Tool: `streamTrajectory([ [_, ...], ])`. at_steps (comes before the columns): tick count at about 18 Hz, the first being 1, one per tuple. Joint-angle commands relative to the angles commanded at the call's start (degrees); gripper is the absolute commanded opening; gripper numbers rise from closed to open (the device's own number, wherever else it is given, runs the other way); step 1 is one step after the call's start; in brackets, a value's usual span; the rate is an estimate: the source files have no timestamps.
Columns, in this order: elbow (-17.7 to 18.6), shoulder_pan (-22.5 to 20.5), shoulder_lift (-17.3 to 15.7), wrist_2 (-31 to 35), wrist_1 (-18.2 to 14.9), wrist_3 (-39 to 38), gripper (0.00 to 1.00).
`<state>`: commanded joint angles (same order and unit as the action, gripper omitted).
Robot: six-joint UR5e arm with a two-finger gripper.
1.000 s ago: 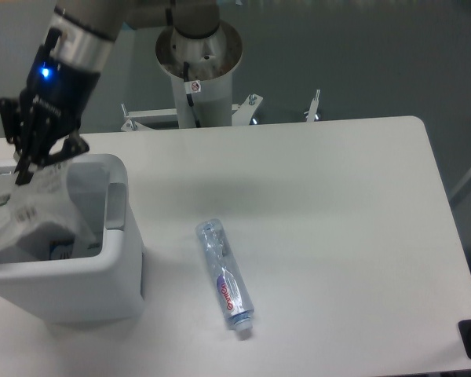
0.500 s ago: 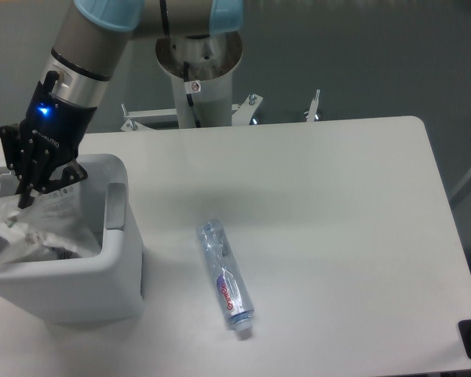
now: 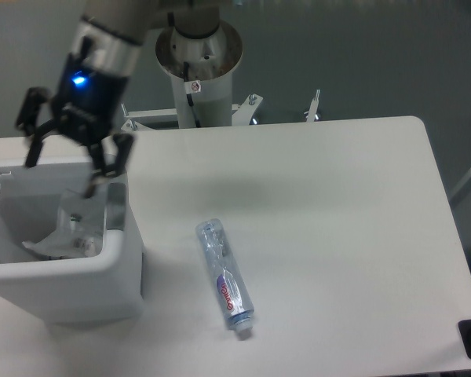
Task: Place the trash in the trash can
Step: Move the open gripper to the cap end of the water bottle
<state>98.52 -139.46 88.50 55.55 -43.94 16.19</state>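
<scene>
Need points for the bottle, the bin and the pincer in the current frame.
bottle (image 3: 225, 281): fixed camera, on its label, mid-body.
bin (image 3: 114, 253): fixed camera, on the right side of its rim.
pincer (image 3: 63, 166): fixed camera, midway between the two spread fingertips, above the bin.

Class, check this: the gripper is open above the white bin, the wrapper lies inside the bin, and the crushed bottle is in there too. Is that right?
Not quite. The fixed camera shows the crushed bottle lying on the table, to the right of the bin, not in it. The rest stands: the gripper is open above the bin and the wrapper lies inside.
</scene>
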Motion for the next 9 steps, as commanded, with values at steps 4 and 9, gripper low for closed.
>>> streamTrajectory([
  [4, 0.44, -7.84, 4.37, 0.7, -0.09, -5.21, 1.0],
  [9, 0.09, -9.25, 12.29, 7.8, -0.44, -4.6, 1.0],
])
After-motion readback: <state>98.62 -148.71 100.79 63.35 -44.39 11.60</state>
